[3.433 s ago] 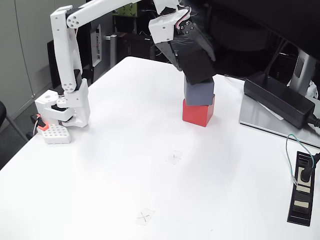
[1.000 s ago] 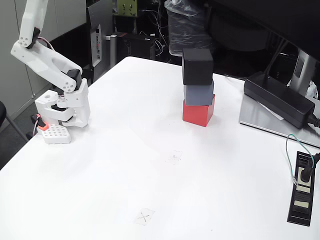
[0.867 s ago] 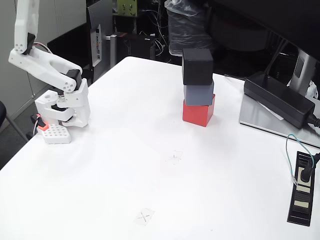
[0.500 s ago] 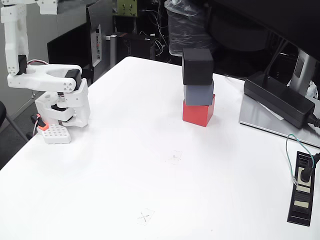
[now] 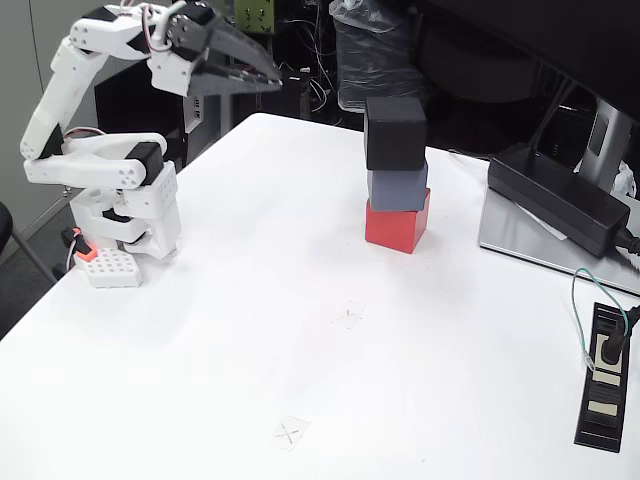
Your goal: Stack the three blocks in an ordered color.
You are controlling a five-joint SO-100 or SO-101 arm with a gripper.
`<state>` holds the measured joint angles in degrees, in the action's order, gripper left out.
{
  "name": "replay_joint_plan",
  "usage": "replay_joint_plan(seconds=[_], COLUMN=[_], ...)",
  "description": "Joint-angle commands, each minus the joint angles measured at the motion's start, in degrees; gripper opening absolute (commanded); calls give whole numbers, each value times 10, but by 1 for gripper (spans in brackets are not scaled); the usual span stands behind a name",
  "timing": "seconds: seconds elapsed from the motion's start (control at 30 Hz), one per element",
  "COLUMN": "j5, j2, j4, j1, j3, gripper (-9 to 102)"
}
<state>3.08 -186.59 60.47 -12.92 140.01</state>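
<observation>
Looks like the stacking is pretty much finished here. The red block (image 5: 396, 226) is sat on the white table (image 5: 300, 340), the grey block (image 5: 398, 184) is on top of it, and the black block (image 5: 394, 131) is perched on the grey one, turned a bit off square. Nothing is held: the claw (image 5: 268, 76) is moving up high at the left of the fixed view, well apart from the tower, and its fingers look pressed together and empty. Nothing seems left to be done except maybe checking that the tower stands.
</observation>
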Motion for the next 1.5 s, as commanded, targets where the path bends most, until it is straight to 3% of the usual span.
replay_joint_plan(seconds=[0.0, 0.23, 0.63, 0.93, 1.2, 1.47], j5=[-4, -5, -5, -14, -118, -115], j2=[-18, -48, -47, -46, -45, -45], j4=[-54, -135, -232, -231, -229, -229], j1=[15, 15, 21, 22, 23, 23], j3=[98, 254, 368, 370, 370, 370], gripper=[-1, -1, -1, -1, -1, -1])
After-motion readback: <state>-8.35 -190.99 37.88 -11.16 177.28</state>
